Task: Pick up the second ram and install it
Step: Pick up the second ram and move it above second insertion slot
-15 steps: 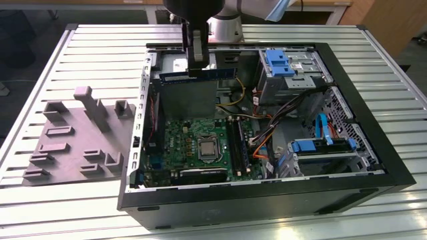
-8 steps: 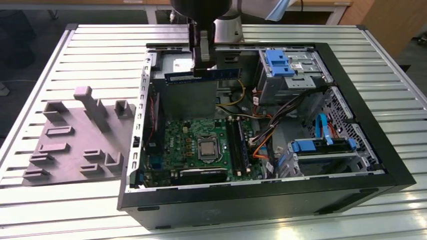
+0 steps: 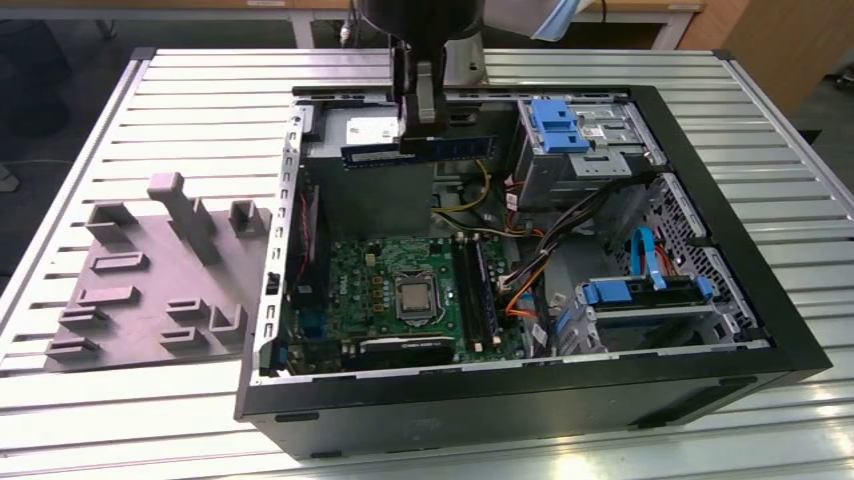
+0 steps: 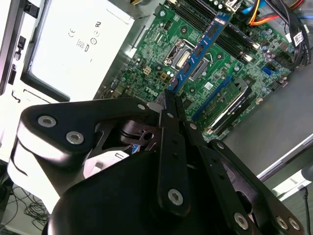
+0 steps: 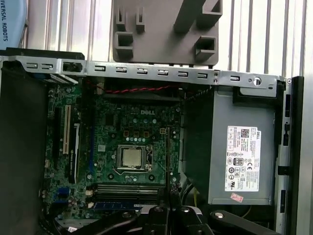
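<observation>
Second ram (image 3: pixel 465 147) in fingers (image 4: pixel 171 122), broadside in exterior view

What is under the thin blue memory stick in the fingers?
The thin blue memory stick hangs over the green motherboard, near its square metal processor socket; the strip of board directly beneath is covered.

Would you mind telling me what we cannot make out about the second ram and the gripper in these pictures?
- Second wrist view: the gripper covers the held end of the second ram.
- First wrist view: the second ram is edge-on, so its chips are hidden.
- Exterior view: the memory slots are too small to tell which are filled; the top edge cuts off the arm.
</observation>
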Robot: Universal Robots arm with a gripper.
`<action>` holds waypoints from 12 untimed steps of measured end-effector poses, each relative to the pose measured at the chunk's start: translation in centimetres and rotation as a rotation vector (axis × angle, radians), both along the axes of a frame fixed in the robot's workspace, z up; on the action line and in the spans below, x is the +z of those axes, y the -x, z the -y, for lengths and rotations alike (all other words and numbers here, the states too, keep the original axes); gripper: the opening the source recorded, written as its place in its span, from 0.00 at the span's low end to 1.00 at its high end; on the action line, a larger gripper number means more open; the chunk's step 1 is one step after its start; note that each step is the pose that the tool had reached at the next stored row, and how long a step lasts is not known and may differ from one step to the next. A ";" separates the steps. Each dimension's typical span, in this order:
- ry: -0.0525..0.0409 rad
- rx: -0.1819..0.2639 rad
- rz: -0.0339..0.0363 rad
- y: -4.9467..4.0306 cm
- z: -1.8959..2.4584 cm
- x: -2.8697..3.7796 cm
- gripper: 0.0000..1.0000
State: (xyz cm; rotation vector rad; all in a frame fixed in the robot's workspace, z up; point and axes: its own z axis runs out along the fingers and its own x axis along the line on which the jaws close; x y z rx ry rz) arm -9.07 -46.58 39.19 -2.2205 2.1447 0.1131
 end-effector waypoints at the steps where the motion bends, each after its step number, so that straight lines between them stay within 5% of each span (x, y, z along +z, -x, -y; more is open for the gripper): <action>1: 0.0000 0.000 0.0000 0.00 0.00 0.00 0.12; 12: 0.0049 0.000 -0.0027 -0.10 0.00 -0.32 0.12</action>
